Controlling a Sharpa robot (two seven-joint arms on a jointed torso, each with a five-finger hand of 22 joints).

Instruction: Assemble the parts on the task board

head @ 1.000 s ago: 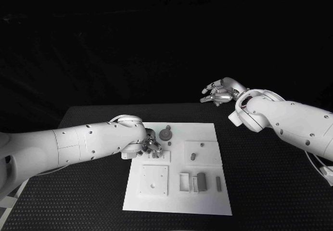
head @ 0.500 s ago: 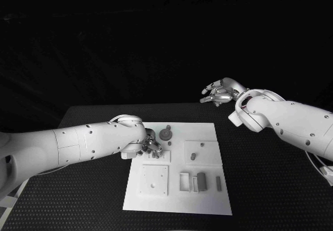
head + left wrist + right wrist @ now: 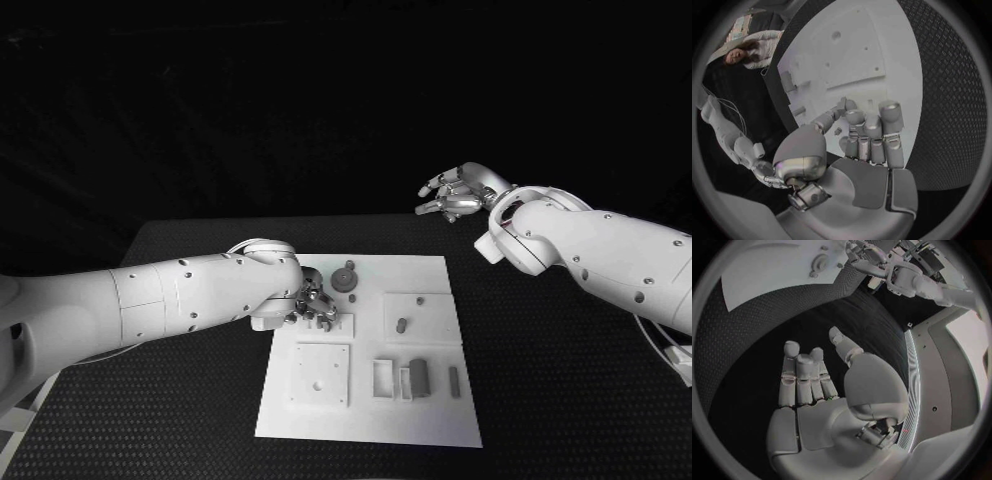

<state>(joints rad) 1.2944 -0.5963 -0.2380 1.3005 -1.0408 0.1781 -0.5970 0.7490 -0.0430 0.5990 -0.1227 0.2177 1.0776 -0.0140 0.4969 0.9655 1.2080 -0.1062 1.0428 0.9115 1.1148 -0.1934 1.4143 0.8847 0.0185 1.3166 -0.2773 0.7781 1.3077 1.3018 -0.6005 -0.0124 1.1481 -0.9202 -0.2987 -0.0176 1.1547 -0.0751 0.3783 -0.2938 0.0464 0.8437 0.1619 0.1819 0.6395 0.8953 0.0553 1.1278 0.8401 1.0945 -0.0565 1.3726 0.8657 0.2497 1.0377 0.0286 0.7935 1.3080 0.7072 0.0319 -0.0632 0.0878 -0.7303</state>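
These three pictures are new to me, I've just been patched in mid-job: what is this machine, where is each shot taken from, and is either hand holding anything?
It is a robot with two white arms, each ending in a silver many-fingered hand. The square picture comes from a camera on its head, looking down at the black textured table. The two round ones come from fisheye cameras behind each wrist.

On the table lies the flat white task board, carrying small grey parts: a round knob-like piece, a short peg and an upright block.

The left hand is down at the board's far left corner; whether its fingers pinch a part is not clear. The right hand hovers beyond the table, open and holding nothing.
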